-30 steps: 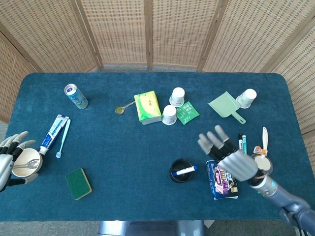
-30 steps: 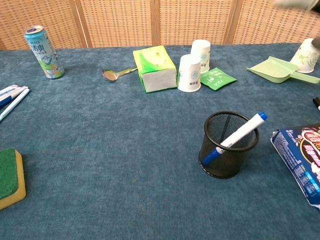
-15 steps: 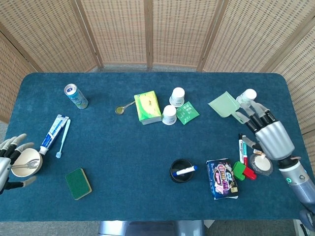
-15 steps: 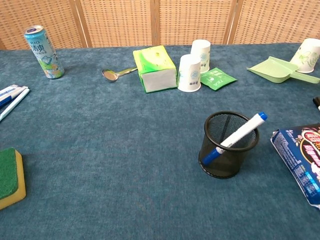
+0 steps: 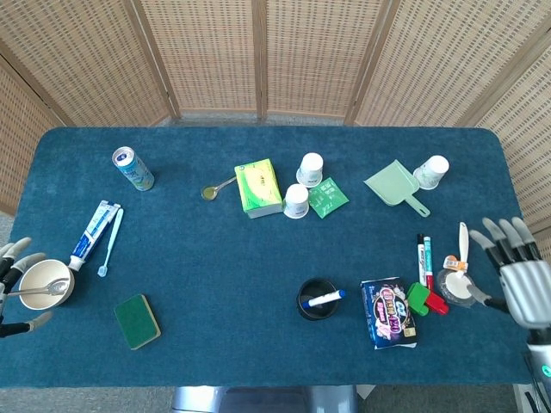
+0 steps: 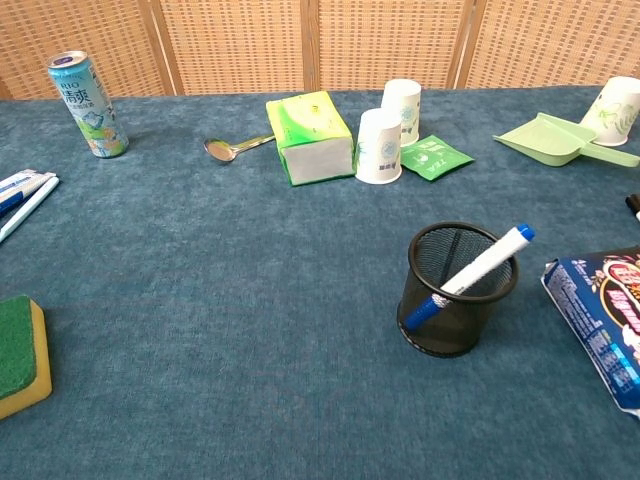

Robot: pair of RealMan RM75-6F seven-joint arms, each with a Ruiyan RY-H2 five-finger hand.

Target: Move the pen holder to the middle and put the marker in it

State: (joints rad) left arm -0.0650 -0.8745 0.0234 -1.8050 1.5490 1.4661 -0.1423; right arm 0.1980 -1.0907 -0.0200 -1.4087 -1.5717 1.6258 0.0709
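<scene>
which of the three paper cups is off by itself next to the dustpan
The paper cup at the far right, just beside the green dustpan. The other two cups stand together by the green tissue box.

Bright, even, soft light; faint shadows, no glare, both views sharp throughout.

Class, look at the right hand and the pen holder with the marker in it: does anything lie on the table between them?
Yes. Between the right hand and the pen holder, which holds the marker, lie a snack packet, a green and red object, two pens and a white utensil with a long handle.
</scene>
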